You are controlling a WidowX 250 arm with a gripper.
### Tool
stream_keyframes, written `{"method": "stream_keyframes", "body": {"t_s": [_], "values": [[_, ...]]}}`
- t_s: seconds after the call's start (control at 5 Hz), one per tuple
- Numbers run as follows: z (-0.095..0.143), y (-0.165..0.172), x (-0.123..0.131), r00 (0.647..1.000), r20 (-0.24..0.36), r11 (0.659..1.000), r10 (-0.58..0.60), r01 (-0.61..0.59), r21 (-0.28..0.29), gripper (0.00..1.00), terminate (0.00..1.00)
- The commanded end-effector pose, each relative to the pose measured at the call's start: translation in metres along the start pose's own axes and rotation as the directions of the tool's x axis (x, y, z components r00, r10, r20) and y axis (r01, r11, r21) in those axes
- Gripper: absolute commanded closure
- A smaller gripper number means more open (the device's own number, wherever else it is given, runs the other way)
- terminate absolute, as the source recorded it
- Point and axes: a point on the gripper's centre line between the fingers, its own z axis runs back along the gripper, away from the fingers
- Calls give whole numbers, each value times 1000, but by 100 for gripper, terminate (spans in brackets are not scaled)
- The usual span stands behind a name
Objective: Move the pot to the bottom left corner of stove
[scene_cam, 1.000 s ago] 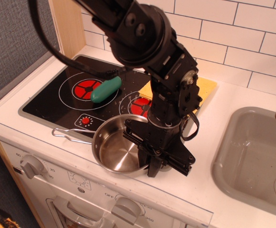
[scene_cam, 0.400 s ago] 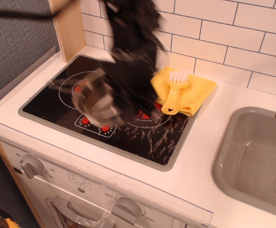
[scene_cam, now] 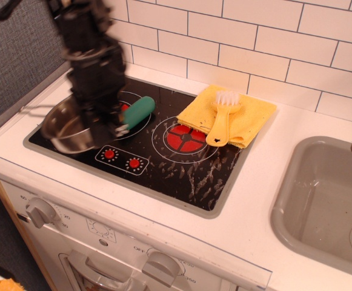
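The shiny steel pot [scene_cam: 63,128] is at the front left corner of the black stove [scene_cam: 182,182], its right rim under my arm. Its thin wire handle [scene_cam: 33,109] points left over the stove's rim. My gripper [scene_cam: 100,126] is blurred by motion and stands at the pot's right rim, shut on it. I cannot tell whether the pot rests on the glass or hangs just above it. The left burner is mostly hidden behind the arm and the pot. The right burner [scene_cam: 186,137] is bare.
A green oblong object [scene_cam: 138,112] lies on the stove just right of my gripper. A yellow cloth [scene_cam: 254,115] with a yellow brush [scene_cam: 222,118] lies at the stove's back right. Two red dials [scene_cam: 121,158] sit at the front. A grey sink [scene_cam: 327,200] is at the right.
My arm has swung from the stove's front right corner up and to the left, carrying the pot with it to the stove's front left corner.
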Motion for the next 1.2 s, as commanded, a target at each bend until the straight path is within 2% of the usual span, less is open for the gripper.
{"method": "stream_keyframes", "body": {"t_s": [0.0,0.4,0.6,1.0], "values": [[-12,30,-2,998,-6,997,-55,56,48,100,0],[-21,42,-9,995,-29,995,-97,98,23,100,0],[-19,43,-12,996,-52,997,-79,79,11,0,0],[3,21,-12,999,52,1000,3,-4,28,0,0]]}}
